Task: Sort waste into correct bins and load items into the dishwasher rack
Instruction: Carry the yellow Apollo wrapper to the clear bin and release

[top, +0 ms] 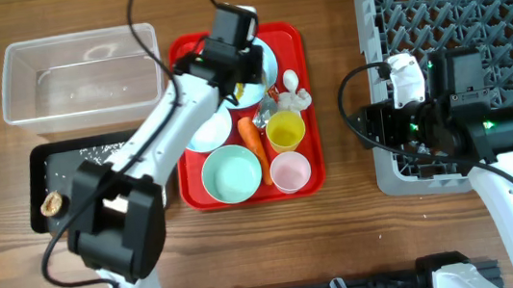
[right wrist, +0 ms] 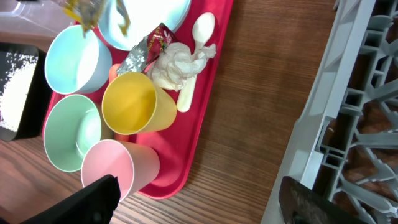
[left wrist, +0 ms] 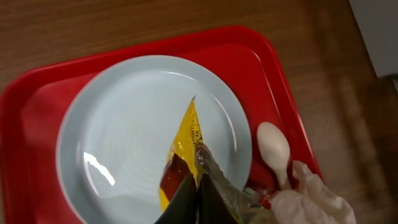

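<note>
My left gripper [left wrist: 198,190] is shut on the yellow snack wrapper [left wrist: 186,140] just above the light blue plate [left wrist: 118,130] on the red tray; from overhead it [top: 242,87] is over the tray's back. The white spoon [left wrist: 273,149], crumpled paper [left wrist: 314,199] and red-silver wrapper [right wrist: 146,50] lie beside the plate. The carrot [top: 253,139], two bowls [top: 232,174] [top: 205,135], yellow cup [top: 285,131] and pink cup [top: 290,171] are on the tray. My right gripper [right wrist: 199,199] is open and empty over bare table between the tray and the grey rack [top: 473,3].
The clear tub [top: 8,85] stands at the back left. The black tray [top: 42,173] in front of it holds rice grains [top: 93,153] and a brown lump [top: 51,202]. The red tray [top: 301,61] sits mid-table. The rack's wall [right wrist: 348,124] is close to my right gripper.
</note>
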You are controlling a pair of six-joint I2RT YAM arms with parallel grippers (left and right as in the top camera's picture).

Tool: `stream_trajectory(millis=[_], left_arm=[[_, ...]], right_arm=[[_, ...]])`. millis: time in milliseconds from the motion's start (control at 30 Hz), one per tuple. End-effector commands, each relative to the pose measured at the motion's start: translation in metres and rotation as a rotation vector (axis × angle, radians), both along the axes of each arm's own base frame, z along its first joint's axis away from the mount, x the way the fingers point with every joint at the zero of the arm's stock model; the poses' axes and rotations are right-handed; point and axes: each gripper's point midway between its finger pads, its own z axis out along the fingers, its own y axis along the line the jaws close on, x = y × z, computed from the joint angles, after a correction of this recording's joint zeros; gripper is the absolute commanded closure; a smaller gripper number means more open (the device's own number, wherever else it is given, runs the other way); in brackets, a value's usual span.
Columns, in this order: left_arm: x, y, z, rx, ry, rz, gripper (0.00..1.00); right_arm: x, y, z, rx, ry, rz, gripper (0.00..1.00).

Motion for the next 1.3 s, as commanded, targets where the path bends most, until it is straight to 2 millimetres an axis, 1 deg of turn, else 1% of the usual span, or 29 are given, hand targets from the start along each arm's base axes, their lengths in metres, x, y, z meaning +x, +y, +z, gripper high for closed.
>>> stream_trajectory(millis=[0, 33, 67, 100, 133, 200, 267, 333, 367, 400, 467, 500, 567, 600, 633, 667, 700, 733, 767, 867, 933, 1000, 1033, 1067, 1100, 1133, 1200, 1267], left_arm=[[0.024, 0.054, 0.05, -0.049, -0.094, 0.136, 0.96], [0.03, 0.076, 0.059, -0.053, -0.114, 0.182, 0.96], [0.034, 0.094, 0.064, -0.055, -0.124, 0.217, 0.96], [0.039, 0.117, 0.069, -0.056, -0.135, 0.263, 0.96], [0.043, 0.142, 0.071, -0.054, -0.139, 0.312, 0.96], [0.047, 0.185, 0.07, -0.047, -0.137, 0.397, 0.96], [0.049, 0.222, 0.068, -0.053, -0.131, 0.482, 0.96], [0.049, 0.246, 0.065, -0.054, -0.126, 0.531, 0.96], [0.048, 0.255, 0.062, -0.051, -0.119, 0.548, 0.96], [0.047, 0.26, 0.058, -0.047, -0.11, 0.557, 0.96], [0.046, 0.263, 0.052, -0.04, -0.091, 0.561, 0.94], [0.045, 0.263, 0.05, -0.038, -0.082, 0.561, 0.83], [0.043, 0.263, 0.048, -0.036, -0.074, 0.56, 0.48], [0.043, 0.262, 0.048, -0.036, -0.073, 0.56, 0.36], [0.043, 0.262, 0.048, -0.036, -0.073, 0.56, 0.31], [0.043, 0.262, 0.048, -0.036, -0.072, 0.558, 0.29], [0.043, 0.26, 0.047, -0.04, -0.069, 0.553, 0.29], [0.043, 0.253, 0.047, -0.053, -0.063, 0.53, 0.3], [0.042, 0.241, 0.046, -0.076, -0.05, 0.494, 0.31], [0.032, 0.189, 0.038, -0.08, 0.006, 0.306, 0.32], [0.02, 0.145, 0.033, -0.051, 0.035, 0.19, 0.31], [0.007, 0.101, 0.03, -0.027, 0.052, 0.069, 0.3], [-0.001, 0.082, 0.028, -0.012, 0.061, 0.012, 0.3], [-0.009, 0.067, 0.026, -0.002, 0.07, -0.034, 0.29], [-0.021, 0.048, 0.022, 0.007, 0.093, -0.08, 0.29], [-0.03, 0.035, 0.017, 0.017, 0.116, -0.114, 0.29], [-0.041, 0.02, 0.003, 0.03, 0.162, -0.153, 0.29], [-0.051, 0.001, -0.015, -0.001, 0.22, -0.208, 0.29]], right_arm=[[0.001, 0.0, -0.001, -0.007, 0.006, -0.005, 0.16], [0.001, 0.0, -0.001, -0.007, 0.006, -0.005, 0.16], [0.001, 0.0, -0.001, -0.007, 0.005, -0.005, 0.16], [0.001, 0.0, -0.001, -0.007, 0.005, -0.005, 0.15], [0.001, 0.0, -0.001, -0.007, 0.005, -0.005, 0.15], [0.001, 0.0, -0.001, -0.007, 0.005, -0.005, 0.16], [0.001, 0.0, -0.001, -0.007, 0.005, -0.005, 0.16], [0.001, 0.0, -0.001, -0.006, 0.004, -0.005, 0.16], [0.001, 0.0, -0.001, -0.006, 0.004, -0.005, 0.16], [0.001, 0.0, -0.001, -0.006, 0.003, -0.005, 0.15], [0.002, 0.0, -0.001, -0.006, 0.003, -0.005, 0.15], [0.001, 0.0, -0.001, -0.005, 0.004, -0.006, 0.15], [0.001, 0.0, -0.001, -0.005, 0.004, -0.005, 0.16], [0.001, 0.0, -0.001, -0.005, 0.004, -0.005, 0.16], [0.001, 0.0, -0.001, -0.006, 0.005, -0.005, 0.16], [0.001, 0.0, -0.001, -0.006, 0.006, -0.005, 0.16], [0.001, 0.0, -0.001, -0.005, 0.006, -0.005, 0.15], [0.001, 0.0, -0.001, -0.005, 0.006, -0.005, 0.15], [0.001, 0.0, -0.001, -0.006, 0.006, -0.005, 0.16], [0.001, 0.0, -0.001, -0.006, 0.006, -0.005, 0.15], [0.001, 0.0, -0.001, -0.005, 0.006, -0.005, 0.16], [0.001, 0.0, -0.001, -0.005, 0.006, -0.005, 0.15], [0.001, 0.0, -0.001, -0.005, 0.006, -0.005, 0.16], [0.001, 0.0, -0.001, -0.005, 0.007, -0.006, 0.15], [0.0, 0.0, -0.002, -0.006, 0.012, -0.006, 0.16], [-0.001, 0.0, -0.002, -0.006, 0.015, -0.006, 0.16], [-0.001, 0.0, -0.002, -0.006, 0.017, -0.006, 0.15], [-0.001, 0.0, -0.002, -0.006, 0.015, -0.005, 0.16]])
